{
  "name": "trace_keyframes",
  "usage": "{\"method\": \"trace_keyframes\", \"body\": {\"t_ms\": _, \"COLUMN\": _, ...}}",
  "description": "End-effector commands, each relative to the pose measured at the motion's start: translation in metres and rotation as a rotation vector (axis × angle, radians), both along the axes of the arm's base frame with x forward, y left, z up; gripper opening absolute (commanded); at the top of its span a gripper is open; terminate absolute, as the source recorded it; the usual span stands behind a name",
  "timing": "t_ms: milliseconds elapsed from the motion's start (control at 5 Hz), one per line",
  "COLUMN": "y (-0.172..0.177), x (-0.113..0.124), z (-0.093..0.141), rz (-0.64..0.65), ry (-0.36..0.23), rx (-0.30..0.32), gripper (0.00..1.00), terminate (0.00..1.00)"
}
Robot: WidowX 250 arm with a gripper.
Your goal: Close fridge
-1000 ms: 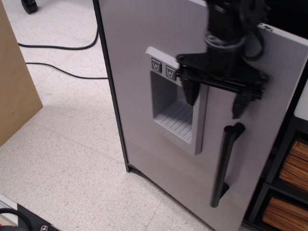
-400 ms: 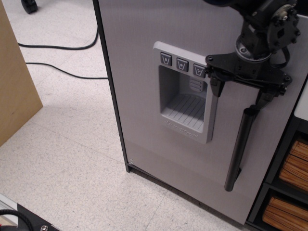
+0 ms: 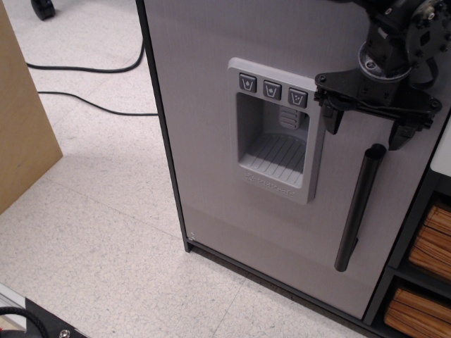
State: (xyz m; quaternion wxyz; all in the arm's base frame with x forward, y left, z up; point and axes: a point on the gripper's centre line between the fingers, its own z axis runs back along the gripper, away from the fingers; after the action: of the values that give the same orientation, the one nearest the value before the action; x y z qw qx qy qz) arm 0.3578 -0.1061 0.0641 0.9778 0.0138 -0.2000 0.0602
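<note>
The fridge point(image 3: 211, 141) fills the middle of the view. Its silver-grey door lies flush against the dark cabinet edge on the left. The recessed dispenser panel point(image 3: 275, 130) with three buttons sits mid-door. The black vertical bar handle point(image 3: 359, 208) stands at the door's right side. My gripper point(image 3: 365, 127) is at the upper right, open and empty. Its two fingers hang down just above the top of the handle, close to the door face. I cannot tell whether a finger touches the door.
A dark shelf unit with brown crates point(image 3: 423, 274) stands right of the fridge. A tan board point(image 3: 21, 127) leans at the left edge. Black cables point(image 3: 84, 70) run across the speckled floor at the upper left.
The door has swung from angled to flush with the cabinet. My gripper moved right and slightly up along with it, and stays open.
</note>
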Motion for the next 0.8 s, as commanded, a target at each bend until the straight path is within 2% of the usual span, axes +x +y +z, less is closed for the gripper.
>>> {"method": "trace_keyframes", "body": {"t_ms": 0, "y": 0.007, "x": -0.014, "z": 0.028, "rz": -0.012, "ry": -0.004, "rx": -0.017, "gripper": 1.00, "terminate": 0.00}}
{"method": "trace_keyframes", "body": {"t_ms": 200, "y": 0.012, "x": -0.042, "z": 0.031, "rz": -0.028, "ry": 0.036, "rx": -0.002, "gripper": 1.00, "terminate": 0.00}}
{"method": "trace_keyframes", "body": {"t_ms": 400, "y": 0.019, "x": -0.065, "z": 0.031, "rz": -0.024, "ry": 0.155, "rx": -0.011, "gripper": 1.00, "terminate": 0.00}}
{"method": "trace_keyframes", "body": {"t_ms": 600, "y": 0.019, "x": -0.065, "z": 0.031, "rz": -0.024, "ry": 0.155, "rx": -0.011, "gripper": 1.00, "terminate": 0.00}}
